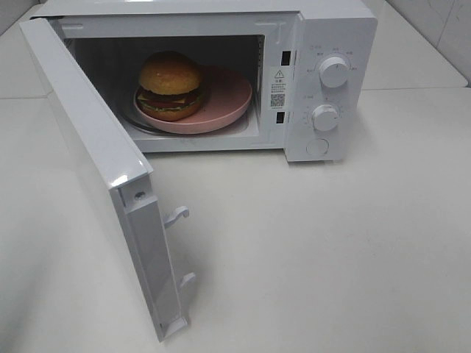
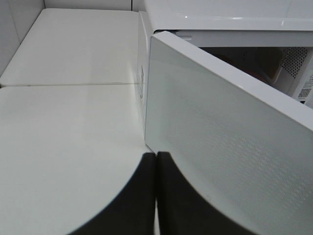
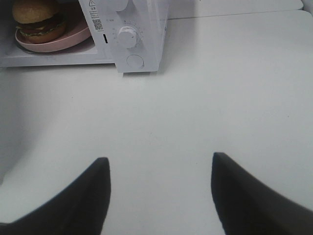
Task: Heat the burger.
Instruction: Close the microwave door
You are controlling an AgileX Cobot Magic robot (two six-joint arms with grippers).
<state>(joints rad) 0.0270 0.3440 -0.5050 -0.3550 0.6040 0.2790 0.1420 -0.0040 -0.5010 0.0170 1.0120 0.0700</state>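
Note:
The burger (image 1: 171, 86) sits on a pink plate (image 1: 224, 107) inside the white microwave (image 1: 331, 29), whose door (image 1: 96, 154) hangs wide open to the left. The right wrist view also shows the burger (image 3: 38, 20) on the plate (image 3: 73, 35). My right gripper (image 3: 159, 169) is open and empty over the bare table, well back from the microwave's front. My left gripper (image 2: 156, 161) is shut, its dark fingers (image 2: 132, 196) pressed together close to the outer face of the open door (image 2: 220, 127). Neither gripper shows in the exterior high view.
Two round knobs (image 1: 334, 72) (image 1: 324, 117) and a round button (image 1: 317, 147) sit on the microwave's control panel. The door's latch hooks (image 1: 176, 215) stick out toward the table's middle. A seam (image 2: 68, 85) divides the white table on the left.

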